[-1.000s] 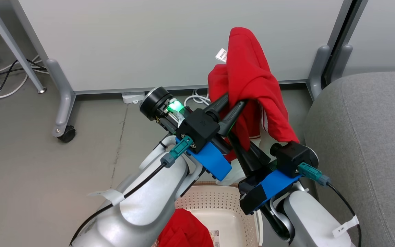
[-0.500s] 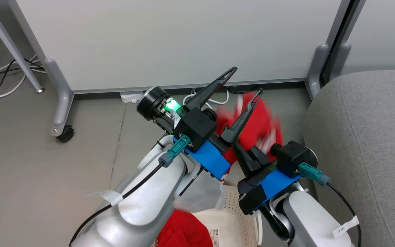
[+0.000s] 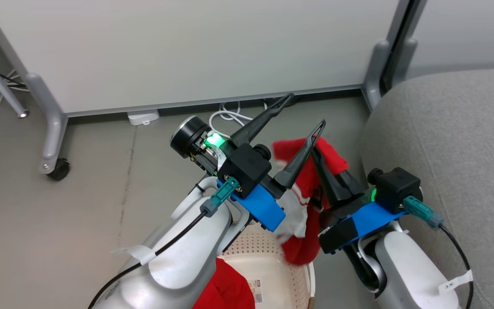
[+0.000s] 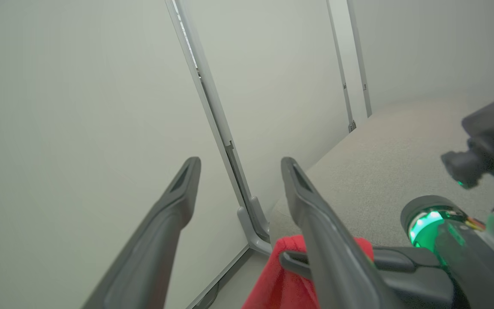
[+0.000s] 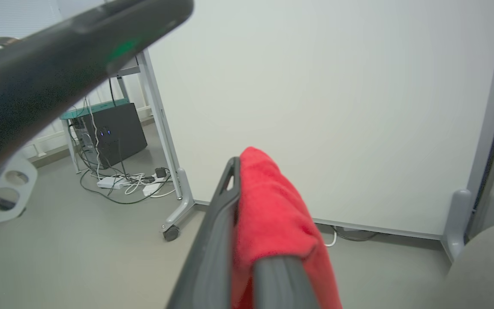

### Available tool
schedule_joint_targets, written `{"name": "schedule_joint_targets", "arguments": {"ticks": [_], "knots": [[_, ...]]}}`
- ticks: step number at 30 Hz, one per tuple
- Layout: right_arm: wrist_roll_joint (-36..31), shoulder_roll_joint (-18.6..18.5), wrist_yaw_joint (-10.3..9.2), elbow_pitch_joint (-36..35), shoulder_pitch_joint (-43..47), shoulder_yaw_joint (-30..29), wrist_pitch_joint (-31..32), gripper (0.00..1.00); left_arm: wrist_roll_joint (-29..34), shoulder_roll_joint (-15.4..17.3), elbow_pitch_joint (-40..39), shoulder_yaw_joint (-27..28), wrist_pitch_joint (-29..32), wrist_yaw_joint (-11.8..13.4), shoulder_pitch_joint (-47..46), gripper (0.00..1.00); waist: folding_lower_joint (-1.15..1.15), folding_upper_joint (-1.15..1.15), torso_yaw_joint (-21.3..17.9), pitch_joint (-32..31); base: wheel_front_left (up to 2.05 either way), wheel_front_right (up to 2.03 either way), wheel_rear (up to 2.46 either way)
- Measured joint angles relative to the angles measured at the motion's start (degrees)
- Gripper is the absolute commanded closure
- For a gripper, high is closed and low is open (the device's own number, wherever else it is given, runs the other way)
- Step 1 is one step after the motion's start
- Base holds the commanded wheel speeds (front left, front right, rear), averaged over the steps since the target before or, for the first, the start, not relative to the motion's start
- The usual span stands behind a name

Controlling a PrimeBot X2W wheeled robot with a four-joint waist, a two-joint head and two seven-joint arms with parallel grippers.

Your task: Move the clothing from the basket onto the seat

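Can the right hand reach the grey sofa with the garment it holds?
Probably yes. The right hand is shut on the red and white garment, and the grey sofa lies close on its right with nothing between them. The open left hand is on the other side.

grey floor [image 3: 58, 240]: cream basket [image 3: 268, 257] at near edge, grey sofa [image 3: 444, 128] right side, castor [image 3: 58, 169] and white cable [image 3: 223, 116] along far edge.

The left gripper [image 4: 240, 163] spreads its two dark fingers wide with nothing between them, against a white partition [image 4: 79, 107]. Low down, the right gripper [image 4: 292, 259] pinches red clothing [image 4: 279, 279], with a green light [image 4: 420, 221] on the arm behind it. A grey sofa [image 4: 380, 171] lies beyond.
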Motion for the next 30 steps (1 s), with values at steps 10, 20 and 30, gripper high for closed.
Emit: {"name": "schedule_joint_targets", "arguments": {"ticks": [10, 20, 30], "knots": [[-5.7, 0.0, 0.00, -5.3, 1.0, -9.3, 0.0, 1.00, 1.0, 0.0, 0.3, -1.5, 0.0, 0.0, 0.7, 0.00, 0.00, 0.00, -7.2, 3.4, 0.00, 0.00, 0.00], [-8.6, -0.1, 0.00, -10.0, 3.5, -16.7, 0.0, 1.00, 1.5, 0.1, 1.0, -3.7, 0.0, -0.2, 0.1, 0.00, 0.00, 0.00, -16.0, 6.6, 0.00, 0.00, 0.00], [-10.4, -0.1, 0.00, -13.2, 6.5, -21.0, 0.0, 1.00, 1.4, 0.0, 1.0, -4.9, 0.0, -0.3, 0.1, 0.00, 0.00, 0.00, -19.3, 8.3, 0.00, 0.00, 0.00]]}}
